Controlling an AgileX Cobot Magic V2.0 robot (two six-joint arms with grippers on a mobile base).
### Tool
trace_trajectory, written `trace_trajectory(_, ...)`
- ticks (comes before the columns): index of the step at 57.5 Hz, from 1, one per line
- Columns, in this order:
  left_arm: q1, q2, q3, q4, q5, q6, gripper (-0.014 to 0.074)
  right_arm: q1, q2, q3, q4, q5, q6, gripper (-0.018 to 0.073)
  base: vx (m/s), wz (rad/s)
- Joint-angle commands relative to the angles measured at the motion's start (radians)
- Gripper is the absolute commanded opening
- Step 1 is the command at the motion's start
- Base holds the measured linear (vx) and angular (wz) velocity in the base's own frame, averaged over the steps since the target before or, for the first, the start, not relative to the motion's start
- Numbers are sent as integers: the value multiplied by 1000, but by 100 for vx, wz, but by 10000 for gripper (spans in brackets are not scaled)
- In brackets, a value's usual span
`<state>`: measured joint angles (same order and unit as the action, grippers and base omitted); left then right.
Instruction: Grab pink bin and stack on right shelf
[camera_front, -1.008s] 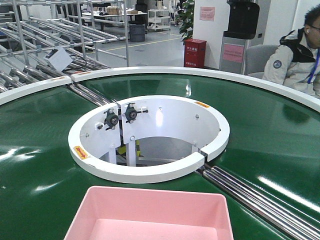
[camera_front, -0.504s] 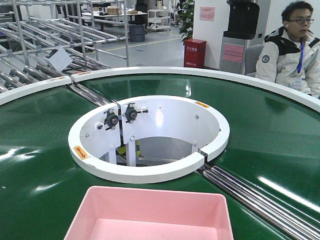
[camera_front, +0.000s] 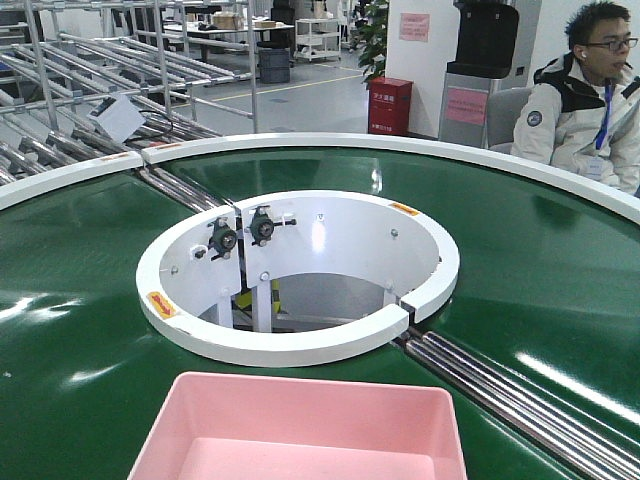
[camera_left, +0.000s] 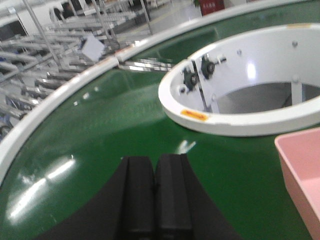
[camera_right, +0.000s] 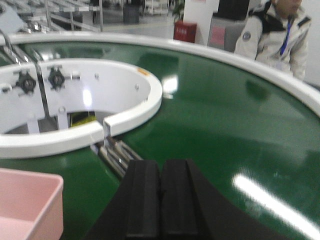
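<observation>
Pink bin (camera_front: 300, 432) is best gripped at opp. rims, so L hand (camera_left: 154, 195) & R hand (camera_right: 161, 200), both closed empty, must be opened first.

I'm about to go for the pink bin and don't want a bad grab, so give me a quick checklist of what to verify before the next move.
1. Pink bin on the green belt, between both arms: ok.
2. Bin empty: ok in the visible part.
3. Left pincer open: not ok, shut and empty.
4. Right pincer open: not ok, shut and empty.
5. Right shelf located: cannot tell, not in view.
6. Seated man clear: ok, beyond the belt's outer rim.
</observation>
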<state>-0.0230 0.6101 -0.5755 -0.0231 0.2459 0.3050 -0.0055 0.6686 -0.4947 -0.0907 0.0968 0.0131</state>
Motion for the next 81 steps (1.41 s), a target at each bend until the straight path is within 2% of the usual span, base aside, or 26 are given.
trace_trajectory(1, 0, 50, -29, -8, -58, -1, 209, -7, 42, -32, -6, -73, 0, 112, 0, 0)
trace_trajectory(7, 0, 99, -29, -8, -25, -1, 353, -7, 82, -32, 0, -48, 28, 245, 0, 0)
trace_trajectory(11, 0, 127, -29, -9, -21, -2, 418, -7, 106, -32, 0, -48, 28, 345, 0, 0)
trace_trajectory(17, 0, 169, -29, -60, -17, -51, 442, -7, 153, -32, 3, -43, 30, 449, 0, 0)
trace_trajectory(21, 0, 199, -29, -99, -18, -56, 442, -7, 181, -32, 66, -44, 68, 485, 0, 0)
trace_trajectory(26, -1, 257, -50, -154, 35, -46, 442, -5, 226, -51, 108, 5, 73, 488, 0, 0)
trace_trajectory(32, -16, 341, -130, -236, 148, 4, 442, 24, 308, -140, 109, 170, 52, 488, 0, 0)
trace_trajectory(41, -86, 495, -286, -399, 218, 142, 444, 178, 477, -308, 129, 317, 26, 487, 0, 0)
trace_trajectory(47, -122, 599, -373, -466, 232, 192, 444, 266, 606, -408, 151, 411, 49, 482, 0, 0)
trace_trajectory(55, -153, 727, -455, -478, 258, 194, 444, 307, 756, -525, 153, 518, 175, 474, 0, 0)
trace_trajectory(66, -179, 885, -516, -479, 290, 193, 444, 306, 889, -606, 154, 557, 253, 440, 0, 0)
trace_trajectory(81, -199, 1029, -529, -481, 362, 191, 444, 306, 985, -613, 205, 550, 258, 372, 0, 0)
